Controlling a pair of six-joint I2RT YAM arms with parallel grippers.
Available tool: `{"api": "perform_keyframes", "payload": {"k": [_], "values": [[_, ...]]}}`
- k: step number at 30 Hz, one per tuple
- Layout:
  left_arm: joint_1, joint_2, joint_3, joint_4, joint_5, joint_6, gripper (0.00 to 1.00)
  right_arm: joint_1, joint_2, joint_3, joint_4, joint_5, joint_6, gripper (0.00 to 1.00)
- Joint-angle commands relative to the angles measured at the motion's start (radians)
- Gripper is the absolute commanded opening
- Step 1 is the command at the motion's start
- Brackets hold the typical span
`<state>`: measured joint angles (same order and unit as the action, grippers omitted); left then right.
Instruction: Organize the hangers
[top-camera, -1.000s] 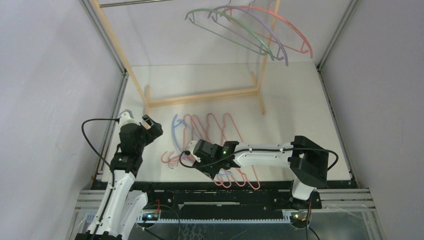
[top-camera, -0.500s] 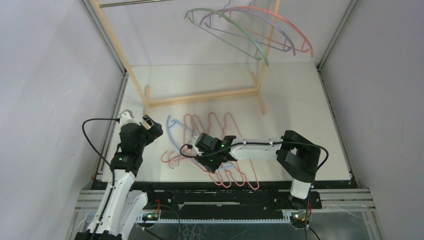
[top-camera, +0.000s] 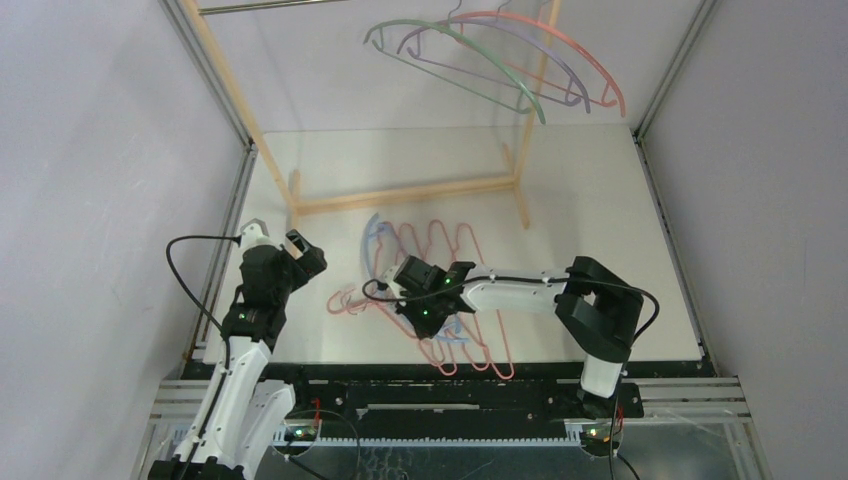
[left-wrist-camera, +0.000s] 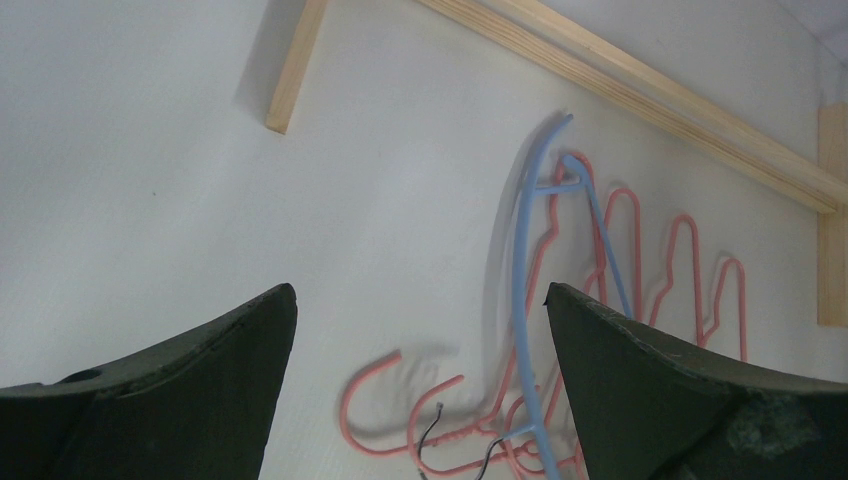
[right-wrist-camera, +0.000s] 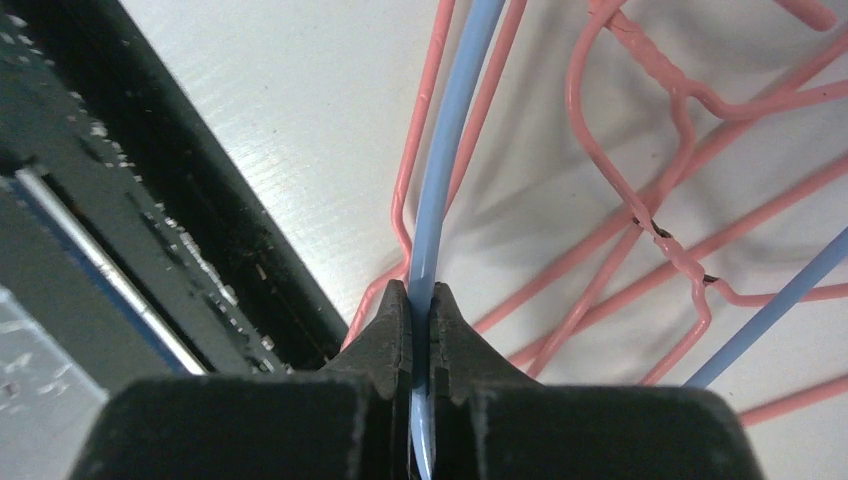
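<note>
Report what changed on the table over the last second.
The right gripper closed on the blue hanger and dragged it right and toward the rack. The pink hangers under it shifted along, and the hanging hangers swung slightly. The left gripper stayed open at the left, and the rack did not move.
</note>
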<state>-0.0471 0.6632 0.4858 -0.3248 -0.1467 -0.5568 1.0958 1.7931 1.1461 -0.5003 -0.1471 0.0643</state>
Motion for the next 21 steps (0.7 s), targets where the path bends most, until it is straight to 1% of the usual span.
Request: {"api": "perform_keyframes", "payload": {"k": [1,8,12,13,15,19,21], "values": [[0.008,-0.006,0.01,0.018,-0.001,0.018,0.99,-0.054,-0.11,0.106,-0.046,-0.13,0.022,0.0],[0.009,-0.003,0.029,0.023,-0.005,0.021,0.99,-0.15,-0.186,0.238,-0.11,-0.49,0.119,0.0],[0.009,0.006,0.036,0.036,-0.001,0.021,1.0,-0.161,-0.166,0.307,-0.205,-0.612,0.098,0.0],[0.009,0.011,0.037,0.038,0.001,0.021,1.0,-0.157,-0.158,0.325,-0.228,-0.631,0.086,0.0],[0.01,0.014,0.04,0.038,0.003,0.023,1.0,-0.151,-0.146,0.346,-0.26,-0.618,0.084,0.0],[0.01,0.008,0.042,0.034,-0.001,0.024,0.99,-0.188,-0.178,0.339,-0.191,-0.579,0.147,0.0],[0.011,0.001,0.043,0.026,-0.003,0.025,0.99,-0.221,-0.186,0.352,-0.188,-0.567,0.161,0.0]]}}
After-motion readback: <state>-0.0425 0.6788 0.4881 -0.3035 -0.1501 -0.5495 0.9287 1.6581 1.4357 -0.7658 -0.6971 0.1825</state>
